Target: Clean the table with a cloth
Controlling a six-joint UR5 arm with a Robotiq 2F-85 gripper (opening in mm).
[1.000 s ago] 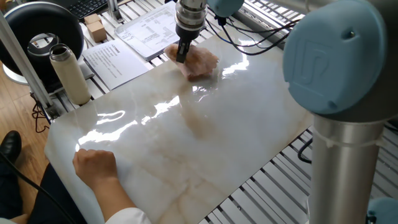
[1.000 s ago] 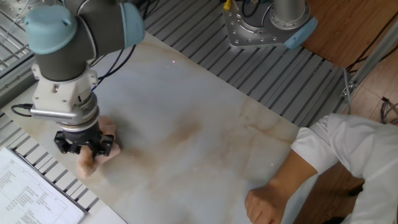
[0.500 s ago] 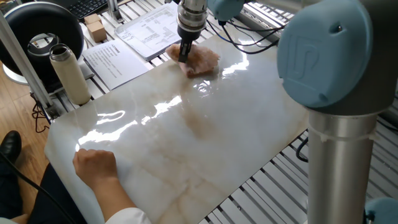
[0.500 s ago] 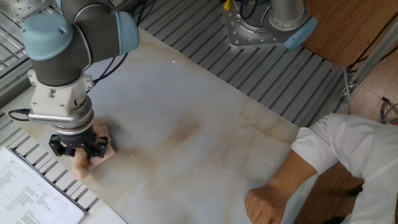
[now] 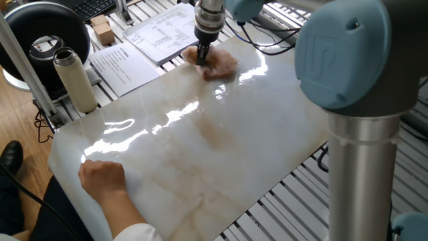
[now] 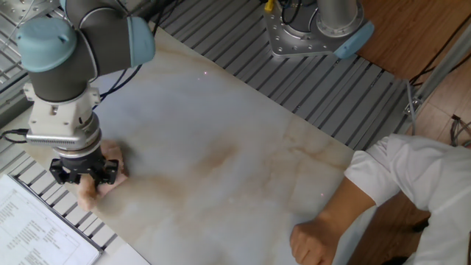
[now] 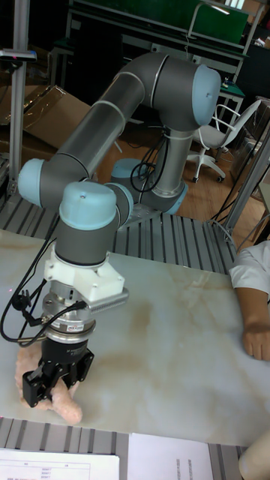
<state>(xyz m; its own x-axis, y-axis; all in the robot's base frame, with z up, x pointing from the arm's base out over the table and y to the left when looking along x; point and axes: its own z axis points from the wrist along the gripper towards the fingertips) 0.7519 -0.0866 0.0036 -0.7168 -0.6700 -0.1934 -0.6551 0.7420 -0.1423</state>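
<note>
So right now I've got the gripper (image 7: 54,384) pressed down on the cloth (image 5: 217,65) at the far corner of the table (image 5: 221,154), right by the edge next to the printed paper sheets (image 5: 150,33). The fingers look pinched together on a bunched-up fold of the rag, though honestly the wrist body hides most of the contact in the other fixed view, so I'm calling it clamped on the cloth without being totally sure how much fabric is in there.

Handling-wise, this thing is about as easy as it gets: light, floppy terry, nothing to break. It bunches and drags instead of sliding flat, so part of it trails out past the fingers (image 7: 34,390) on both sides. The marble is glossy and slick, so I figure the rag glides fine, but a loose pinch could let it pull free under downward pressure. Grabbing a thick fold near the middle seems best; the frayed edge would likely just slip out.

There's a brownish smudge (image 6: 217,158) mid-slab, well apart from the cloth. Someone's hand (image 5: 101,177) rests on the near corner, steadying the slab I guess.
</note>
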